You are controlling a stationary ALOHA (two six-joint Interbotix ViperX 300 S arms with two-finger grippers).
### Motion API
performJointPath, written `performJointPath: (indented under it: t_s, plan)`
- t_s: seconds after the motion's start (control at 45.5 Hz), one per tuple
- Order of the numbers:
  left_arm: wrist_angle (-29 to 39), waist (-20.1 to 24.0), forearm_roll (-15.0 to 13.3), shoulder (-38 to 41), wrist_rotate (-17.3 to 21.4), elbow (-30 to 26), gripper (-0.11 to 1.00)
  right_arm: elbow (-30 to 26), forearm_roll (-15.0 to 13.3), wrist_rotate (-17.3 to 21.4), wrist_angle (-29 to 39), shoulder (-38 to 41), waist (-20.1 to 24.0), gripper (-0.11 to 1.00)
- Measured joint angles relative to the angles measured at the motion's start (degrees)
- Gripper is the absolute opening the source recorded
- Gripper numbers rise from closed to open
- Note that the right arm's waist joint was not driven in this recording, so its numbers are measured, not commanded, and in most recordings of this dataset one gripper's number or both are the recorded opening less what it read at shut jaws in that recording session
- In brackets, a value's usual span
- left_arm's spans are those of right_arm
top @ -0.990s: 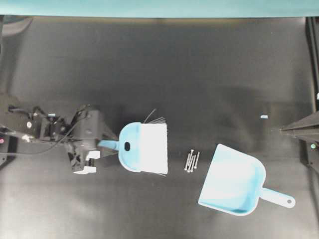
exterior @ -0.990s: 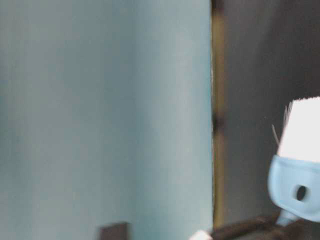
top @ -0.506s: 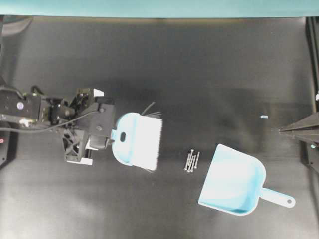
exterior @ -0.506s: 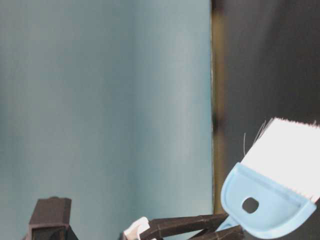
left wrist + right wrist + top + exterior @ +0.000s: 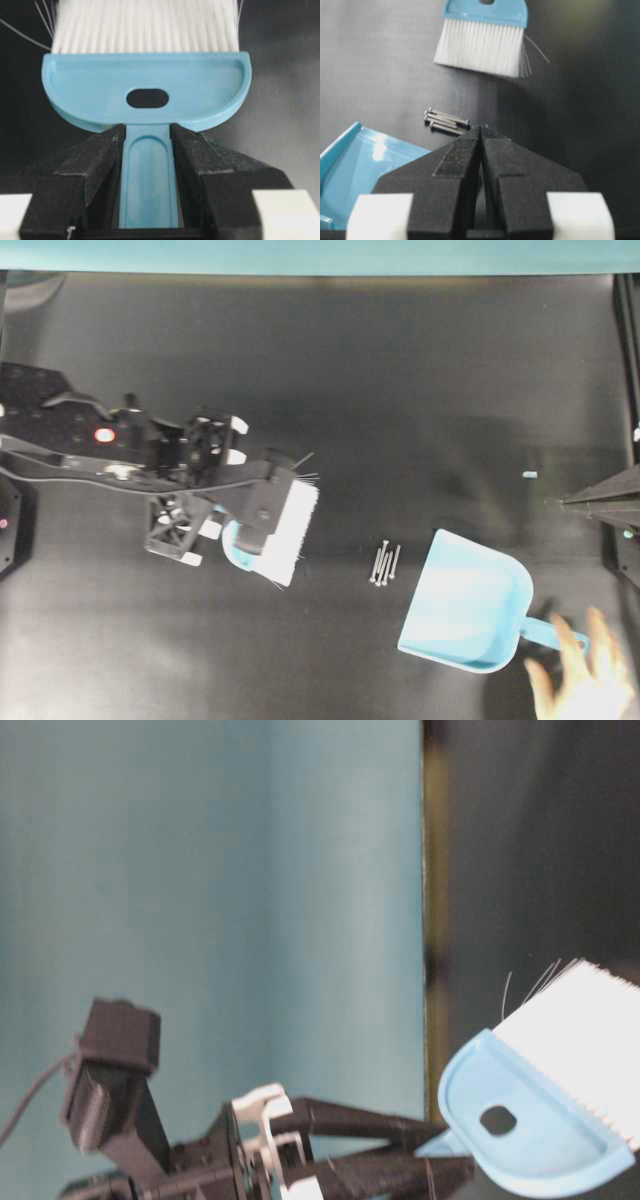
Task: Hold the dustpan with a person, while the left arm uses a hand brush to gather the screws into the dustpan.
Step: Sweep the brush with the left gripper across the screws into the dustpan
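Light blue plastic hand brush [image 5: 268, 532], centre-left of the overhead view, long axis running left to right with a slight downward tilt; white bristles toward the right, handle toward the left; oval hole in the rounded head; a few dark stray bristles at the upper edge. No brand, label or writing legible on any item.

Left gripper [image 5: 148, 145]: black, two-fingered, jaws part-closed and clamped on either side of the brush's slim handle, just below the head. Left arm [image 5: 110, 445] reaching in from the left edge, with white clips and cables.

Screws [image 5: 385, 562]: small tight bundle of silvery metal, lengths running top to bottom in the overhead view, lying on the black table [image 5: 400, 380] between brush and dustpan, apart from both.

Dustpan [image 5: 465, 602]: light blue, lower right of frame, wide mouth facing up-left toward the screws, handle with hole pointing to lower right.

Person's hand [image 5: 580, 680]: bare, at the lower right corner, fingers at the dustpan handle's end.

Right gripper [image 5: 481, 135]: black, at the right edge, fingers pressed together, holding nothing.
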Motion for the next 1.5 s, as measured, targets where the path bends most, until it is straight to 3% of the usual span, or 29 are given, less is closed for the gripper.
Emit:
performJointPath:
  t_s: [0.814,1.078,1.495]
  plan:
    - [-15.0,-2.0,0.0,13.4,0.0,-6.4,0.30,0.0,0.0,-0.1,0.0,-0.1,0.0,-0.01]
    - [-23.6,-4.5,0.0,19.7,0.1,-12.0,0.30,0.0,0.0,-0.1,0.0,-0.1,0.0,-0.01]
    - [-27.2,-5.7,0.0,26.5,1.2,-20.1,0.30,0.0,0.0,-0.1,0.0,-0.2,0.0,-0.01]
